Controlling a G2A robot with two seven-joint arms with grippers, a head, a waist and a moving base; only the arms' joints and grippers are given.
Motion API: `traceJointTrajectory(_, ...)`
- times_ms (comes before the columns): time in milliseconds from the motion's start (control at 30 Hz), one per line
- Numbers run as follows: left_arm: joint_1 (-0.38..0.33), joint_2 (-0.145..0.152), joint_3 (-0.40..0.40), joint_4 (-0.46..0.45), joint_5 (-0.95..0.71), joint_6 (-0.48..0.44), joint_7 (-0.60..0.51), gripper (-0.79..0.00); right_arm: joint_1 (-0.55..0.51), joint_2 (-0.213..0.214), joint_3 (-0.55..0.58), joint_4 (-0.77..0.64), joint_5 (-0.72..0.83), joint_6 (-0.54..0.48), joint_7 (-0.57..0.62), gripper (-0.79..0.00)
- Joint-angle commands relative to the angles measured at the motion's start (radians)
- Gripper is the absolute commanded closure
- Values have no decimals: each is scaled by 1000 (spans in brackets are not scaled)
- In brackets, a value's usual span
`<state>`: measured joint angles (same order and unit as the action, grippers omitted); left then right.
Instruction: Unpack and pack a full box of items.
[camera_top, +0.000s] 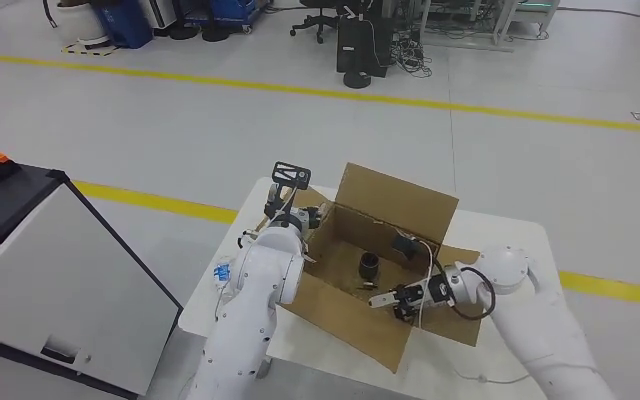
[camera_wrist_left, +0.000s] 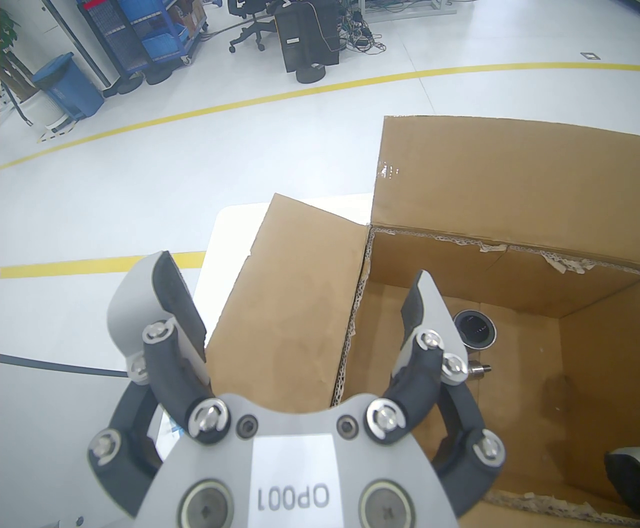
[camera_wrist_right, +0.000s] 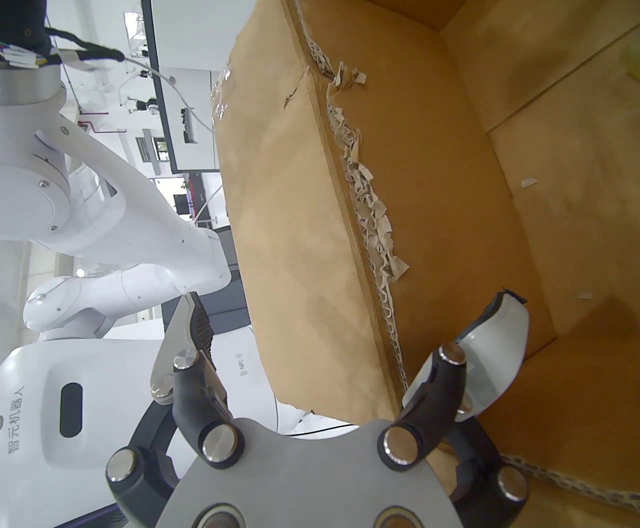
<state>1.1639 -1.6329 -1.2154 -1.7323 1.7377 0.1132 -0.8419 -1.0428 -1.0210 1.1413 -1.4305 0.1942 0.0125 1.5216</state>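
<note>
Straddling box (camera_top: 400, 200) edges: left pincer (camera_wrist_left: 292, 272) released, right pincer (camera_wrist_right: 350, 300) released; black cylinder (camera_wrist_left: 474, 328) inside.

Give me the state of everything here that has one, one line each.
box, open, back flap standing up.
black cylinder, upright on the box floor, open end up.
left gripper, jaws open, empty, astride a side flap of the box.
right gripper, jaws open, empty, astride another flap of the box.
</note>
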Motion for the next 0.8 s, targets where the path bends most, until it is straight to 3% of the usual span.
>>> traceJointTrajectory(0,0,0,0,0,0,0,0,-785,-4,4,3,-4,13,1,14,-785)
traceJointTrajectory(200,0,0,0,0,0,0,0,-785,-17,29,-21,-36,53,5,14,-785)
traceJointTrajectory(767,0,0,0,0,0,0,0,-785,3,172,-60,-86,37,-32,14,-785)
